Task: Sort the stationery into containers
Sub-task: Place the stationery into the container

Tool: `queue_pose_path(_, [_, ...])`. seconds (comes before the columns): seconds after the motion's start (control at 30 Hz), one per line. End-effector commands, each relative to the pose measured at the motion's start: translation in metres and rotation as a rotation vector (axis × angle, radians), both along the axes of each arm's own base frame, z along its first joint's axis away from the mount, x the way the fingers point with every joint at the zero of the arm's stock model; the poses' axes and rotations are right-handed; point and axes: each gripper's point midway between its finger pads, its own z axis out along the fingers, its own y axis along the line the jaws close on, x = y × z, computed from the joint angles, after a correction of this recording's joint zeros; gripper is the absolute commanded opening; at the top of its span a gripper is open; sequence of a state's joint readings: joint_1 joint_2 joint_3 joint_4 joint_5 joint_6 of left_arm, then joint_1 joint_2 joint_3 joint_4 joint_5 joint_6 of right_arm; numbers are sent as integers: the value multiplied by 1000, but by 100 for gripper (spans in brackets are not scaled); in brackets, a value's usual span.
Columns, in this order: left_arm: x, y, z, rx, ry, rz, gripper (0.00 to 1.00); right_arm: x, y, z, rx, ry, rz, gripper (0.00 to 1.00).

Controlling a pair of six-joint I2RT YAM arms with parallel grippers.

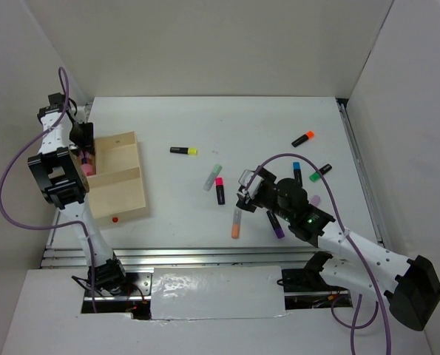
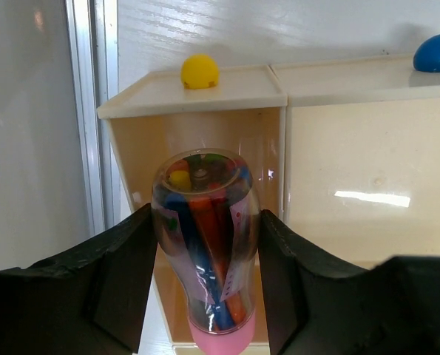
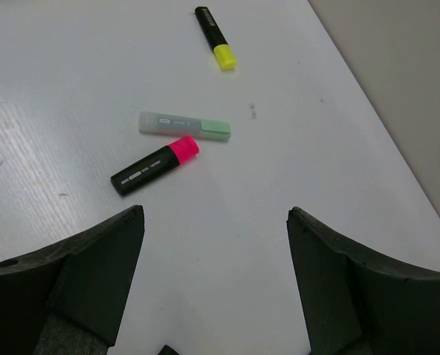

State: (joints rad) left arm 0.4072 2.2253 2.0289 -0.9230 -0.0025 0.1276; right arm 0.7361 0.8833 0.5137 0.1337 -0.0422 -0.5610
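My left gripper (image 1: pixel 84 150) (image 2: pixel 205 216) is shut on a clear bottle-shaped pen case (image 2: pixel 205 237) with a pink end, full of coloured pens, held inside the left compartment of the tan wooden tray (image 1: pixel 127 194) (image 2: pixel 205 92). My right gripper (image 1: pixel 248 191) (image 3: pixel 214 222) is open and empty over the table. Ahead of it lie a pink-capped black marker (image 3: pixel 154 166) (image 1: pixel 220 191), a pale green marker (image 3: pixel 184 126) (image 1: pixel 212 177) and a yellow-capped marker (image 3: pixel 215 37) (image 1: pixel 183 150). A pastel orange marker (image 1: pixel 236 222) and a purple marker (image 1: pixel 276 223) lie by the right arm.
Orange-capped (image 1: pixel 302 138), blue-capped (image 1: pixel 297 173) and green-capped (image 1: pixel 320 172) markers and a pale purple one (image 1: pixel 316 200) lie at the right. The tray rim carries a red dot (image 1: pixel 114 219), a yellow dot (image 2: pixel 200 72) and a blue dot (image 2: pixel 435 53). White walls enclose the table.
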Motion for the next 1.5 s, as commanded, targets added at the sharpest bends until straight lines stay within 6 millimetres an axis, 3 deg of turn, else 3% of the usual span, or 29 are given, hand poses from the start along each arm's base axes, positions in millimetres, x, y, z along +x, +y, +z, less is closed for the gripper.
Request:
queue_pose_path(0.0, [10,-1,13,-5,-47,-10,47,0,0,-1,19,0,-2,84])
queue_pose_path(0.27, [39,-12,0,25,-42,-91,53,2,-3,-1,21,4,-15,84])
queue_pose_path(0.4, [48,-7,-9,80,-30,-94,53,3,-6,-4,13,13,-23,84])
queue_pose_path(0.67, [62,-11,-2,126,-61,-124,54,4,-5,-4,14,18,-23,85])
queue_pose_path(0.77, [58,-12,4,129,-63,-131,65,4,-4,-3,17,17,-21,85])
queue_pose_path(0.8, [56,-13,4,125,-58,-132,73,4,-4,-4,14,19,-18,85])
queue_pose_path(1.0, [49,-12,16,118,-69,-137,86,5,-2,-1,16,13,-14,85])
queue_pose_path(1.13, [49,-14,35,119,-117,-140,82,5,-2,1,16,10,-12,84])
queue_pose_path(1.37, [45,-21,64,119,-178,-158,62,5,1,4,21,4,-3,84])
queue_pose_path(1.47, [42,-24,77,100,-222,-162,59,6,1,8,31,3,-10,84])
